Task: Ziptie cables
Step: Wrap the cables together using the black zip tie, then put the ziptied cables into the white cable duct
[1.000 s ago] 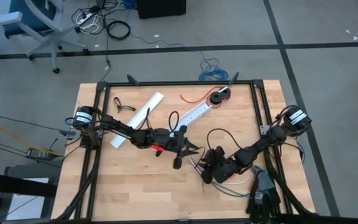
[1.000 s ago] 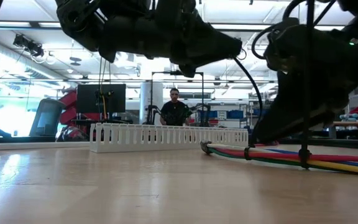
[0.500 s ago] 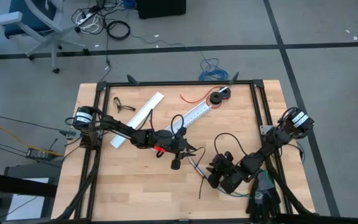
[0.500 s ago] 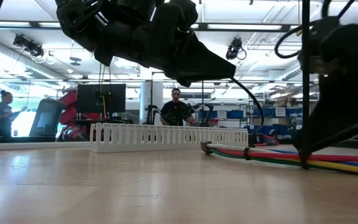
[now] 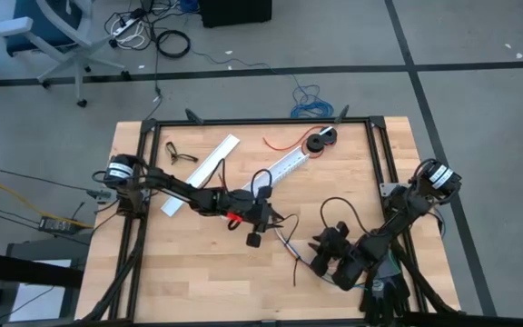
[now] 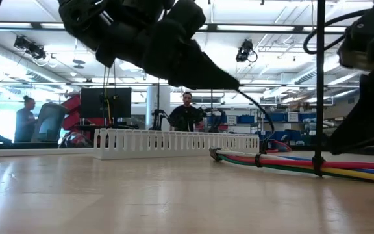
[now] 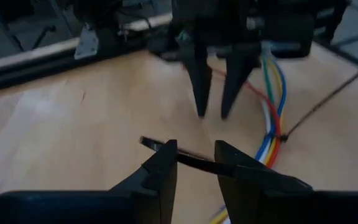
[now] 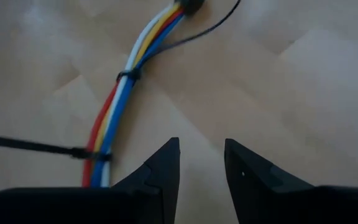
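Cables (image 5: 291, 245), high view: one bundle lying on the table (image 5: 152, 272) at about 5 o'clock of centre, between the left gripper (image 5: 284, 221) and the right gripper (image 5: 320, 257).

Low view: one bundle, flat on the wood toward 3 o'clock, cinched by two ties, the far one (image 6: 258, 160) and the near one (image 6: 317, 166) with its tail standing upright. Judged light, limp and springy; best held close beside a tie.

Left wrist view: left gripper (image 7: 195, 157) slightly apart around one black strip (image 7: 185, 158); coloured wires (image 7: 272, 124) at 2 o'clock.

Right wrist view: right gripper (image 8: 201, 158) slightly apart, holding nothing, above the bundle (image 8: 120, 112); two ties counted.
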You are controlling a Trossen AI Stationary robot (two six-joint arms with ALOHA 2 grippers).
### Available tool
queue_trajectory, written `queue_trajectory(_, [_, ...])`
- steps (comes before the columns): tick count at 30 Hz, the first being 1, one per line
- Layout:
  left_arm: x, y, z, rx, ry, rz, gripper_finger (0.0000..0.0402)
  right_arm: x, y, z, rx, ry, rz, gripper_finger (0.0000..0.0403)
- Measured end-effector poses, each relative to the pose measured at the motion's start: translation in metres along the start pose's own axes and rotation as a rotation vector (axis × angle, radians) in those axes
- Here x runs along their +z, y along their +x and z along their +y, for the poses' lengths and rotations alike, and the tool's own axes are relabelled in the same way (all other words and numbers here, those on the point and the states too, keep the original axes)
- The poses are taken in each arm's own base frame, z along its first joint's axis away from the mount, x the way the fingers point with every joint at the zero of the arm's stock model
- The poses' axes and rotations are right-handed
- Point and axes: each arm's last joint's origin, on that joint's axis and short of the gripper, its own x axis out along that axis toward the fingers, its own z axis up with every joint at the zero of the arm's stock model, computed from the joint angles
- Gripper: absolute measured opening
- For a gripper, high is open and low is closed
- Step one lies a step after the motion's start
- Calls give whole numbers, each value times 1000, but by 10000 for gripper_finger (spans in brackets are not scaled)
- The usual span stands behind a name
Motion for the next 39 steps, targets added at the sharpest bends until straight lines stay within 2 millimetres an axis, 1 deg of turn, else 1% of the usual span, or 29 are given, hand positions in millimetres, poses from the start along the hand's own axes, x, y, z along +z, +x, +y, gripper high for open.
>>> queue_trajectory(3, [9,-10,9,13,9,36,117,-2,-3,-6,-46,-28,-55,113])
queue_trajectory(7, [23,-30,25,44,44,52,117,2,-10,-20,-140,-81,-50,113])
queue_trajectory(10, [26,-42,34,55,39,106,117,11,-19,-29,-190,-118,-48,113])
queue_trajectory(14, [26,-47,36,61,12,119,117,27,-35,-36,-201,-167,-54,113])
queue_trajectory(18, [26,-45,30,44,-4,117,117,42,-48,-36,-147,-180,-88,113])
queue_trajectory(22, [28,-44,22,27,-26,108,117,48,-53,-31,-83,-162,-102,113])
queue_trajectory(26, [29,-43,11,-7,-6,121,117,49,-51,-25,-39,-125,-67,113])
queue_trajectory(29, [25,-44,1,-48,67,174,117,49,-47,-20,17,-79,45,113])
queue_trajectory(33, [19,-45,-10,-99,143,243,117,53,-43,-7,150,-64,145,113])
queue_trajectory(37, [13,-44,-21,-148,211,298,117,60,-41,4,280,-80,156,113])
queue_trajectory(39, [9,-40,-27,-171,263,301,117,62,-40,7,324,-77,195,112])
